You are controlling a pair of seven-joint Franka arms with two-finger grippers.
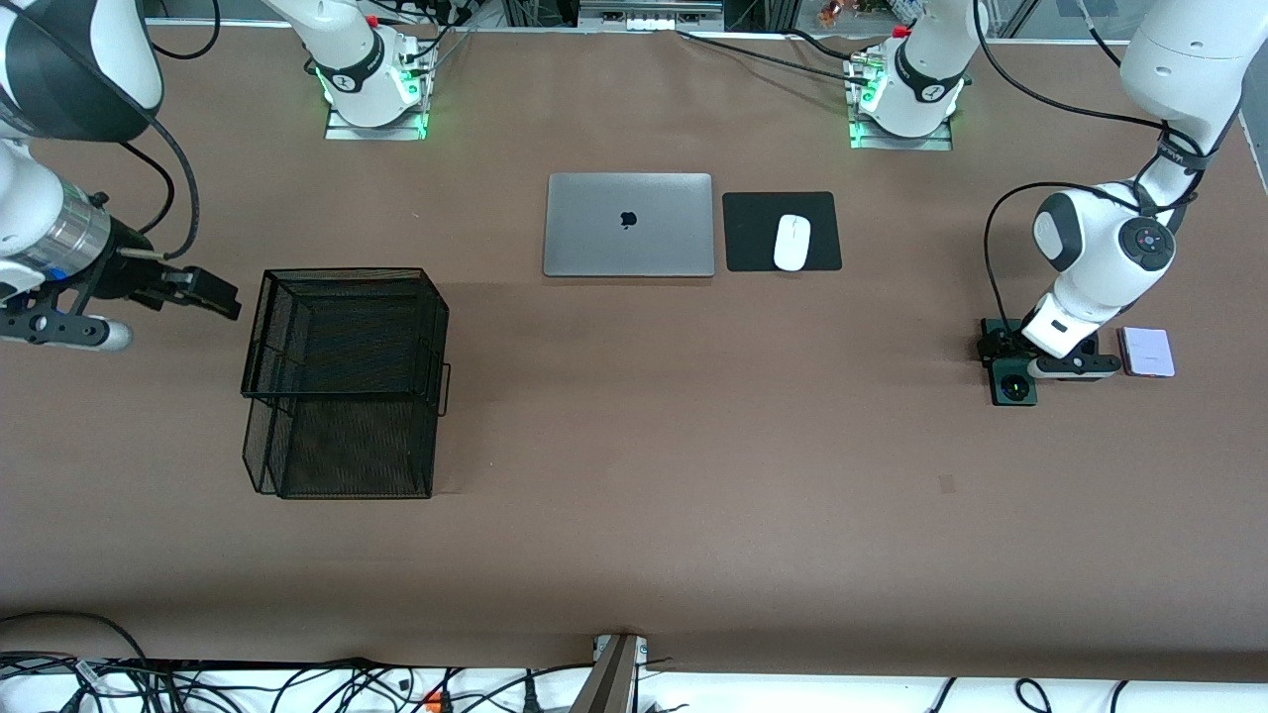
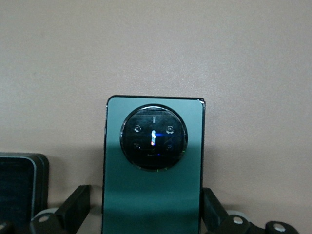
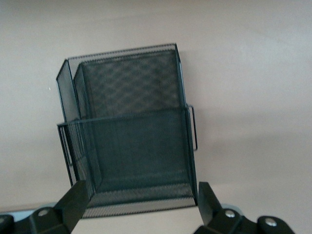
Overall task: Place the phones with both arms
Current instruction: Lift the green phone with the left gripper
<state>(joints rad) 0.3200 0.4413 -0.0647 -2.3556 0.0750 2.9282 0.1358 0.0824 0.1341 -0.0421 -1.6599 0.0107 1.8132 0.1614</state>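
Brown tabletop [image 1: 634, 555] fills the front view, my two bases along its top edge.

Left gripper [image 1: 1020, 368]: down at table level at mid-right of the frame, fingers spread wide on either side of the dark-green phone [image 2: 153, 170], one finger [image 2: 73, 207] beside each long edge. Whether they touch the edges I cannot tell. The phone lies flat, round camera ring up. My left arm folds down steeply from the upper right, wrist bent low over the phone.

Black phone [image 2: 19, 187]: just beside the green one, mostly hidden under my wrist in the front view.

Lilac-white phone [image 1: 1146, 352]: flat on the table, just beside my gripper, toward the frame's right edge.

Right gripper [image 1: 203, 294]: at mid-left of the frame, open and empty, up in the air beside the black mesh basket [image 1: 342, 381]. Right arm is moving, forearm reaching in level from the left edge.

Silver laptop [image 1: 629, 225], closed, and white mouse [image 1: 792, 242] on its black pad [image 1: 753, 233] sit at upper centre.
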